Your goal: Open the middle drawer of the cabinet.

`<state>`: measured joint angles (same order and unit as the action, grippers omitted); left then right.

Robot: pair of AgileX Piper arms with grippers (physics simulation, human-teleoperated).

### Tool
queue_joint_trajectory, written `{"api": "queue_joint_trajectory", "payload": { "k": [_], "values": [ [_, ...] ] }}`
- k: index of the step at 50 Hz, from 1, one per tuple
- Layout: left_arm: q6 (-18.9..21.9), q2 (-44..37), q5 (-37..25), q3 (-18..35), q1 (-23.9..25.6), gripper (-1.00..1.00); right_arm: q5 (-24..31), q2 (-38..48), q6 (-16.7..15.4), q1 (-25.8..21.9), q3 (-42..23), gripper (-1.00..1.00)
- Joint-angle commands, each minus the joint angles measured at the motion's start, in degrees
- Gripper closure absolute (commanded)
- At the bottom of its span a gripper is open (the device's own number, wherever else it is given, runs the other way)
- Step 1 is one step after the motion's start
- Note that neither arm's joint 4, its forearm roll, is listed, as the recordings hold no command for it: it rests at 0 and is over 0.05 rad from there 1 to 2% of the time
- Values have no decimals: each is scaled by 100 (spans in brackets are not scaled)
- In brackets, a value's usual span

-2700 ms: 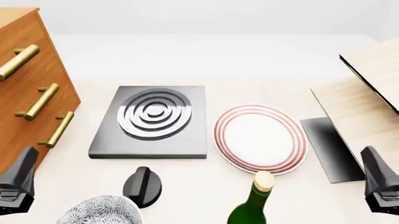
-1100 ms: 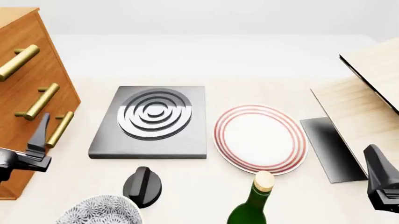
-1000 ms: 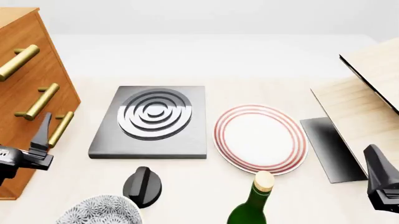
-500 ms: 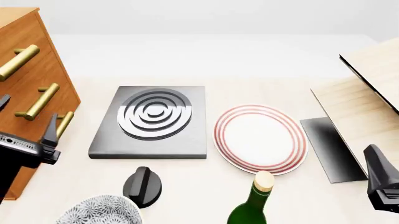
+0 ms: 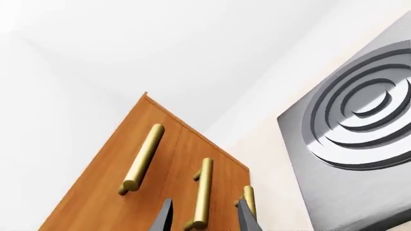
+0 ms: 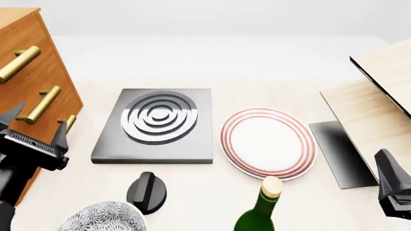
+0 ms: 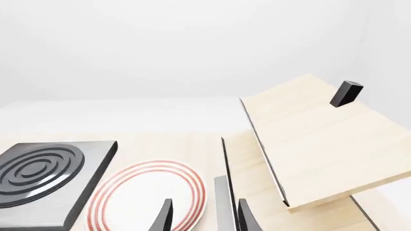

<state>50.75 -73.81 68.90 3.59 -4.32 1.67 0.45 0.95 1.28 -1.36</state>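
The cabinet [image 6: 45,53], tall orange-brown wood with three brass bar handles, stands at the far left. Its middle drawer [image 6: 61,94] carries the second handle [image 6: 40,103]. My left gripper [image 6: 38,120] is open right in front of that drawer, one finger on each side of the handle's lower end. In the left wrist view the middle drawer's handle [image 5: 202,192] runs down between the tips of the left gripper [image 5: 204,221]; I cannot tell whether they touch it. My right gripper [image 6: 393,190] rests at the lower right, open and empty [image 7: 204,219].
A grey burner plate [image 6: 154,126] lies right of the cabinet, then a red-ringed white plate [image 6: 268,143]. A black knob [image 6: 146,192], a patterned bowl [image 6: 103,219] and a green bottle [image 6: 260,211] sit along the near edge. A pale wood board structure [image 6: 378,96] fills the right.
My left gripper has risen from the lower left corner and moved up to the cabinet front, ending open around the middle handle's lower end. The right arm has barely moved.
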Motion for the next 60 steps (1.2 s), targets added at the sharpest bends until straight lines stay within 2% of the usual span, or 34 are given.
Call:
{"api": "queue_joint_trajectory", "payload": {
  "k": [1, 11, 23, 39, 60],
  "values": [
    [164, -271, 99, 154, -48, -100, -43, -10, -34, -28, 32, -100],
    [445, -525, 99, 397, -137, -100, -43, -10, -36, -29, 32, -100],
    [601, -871, 99, 650, -201, -100, -43, -11, -32, -29, 32, -100],
    [598, -1309, 99, 818, -358, -100, -43, -11, -34, -28, 32, -100],
    [676, -2042, 99, 1330, -668, -100, -43, -10, -34, -29, 32, -100]
  ]
}}
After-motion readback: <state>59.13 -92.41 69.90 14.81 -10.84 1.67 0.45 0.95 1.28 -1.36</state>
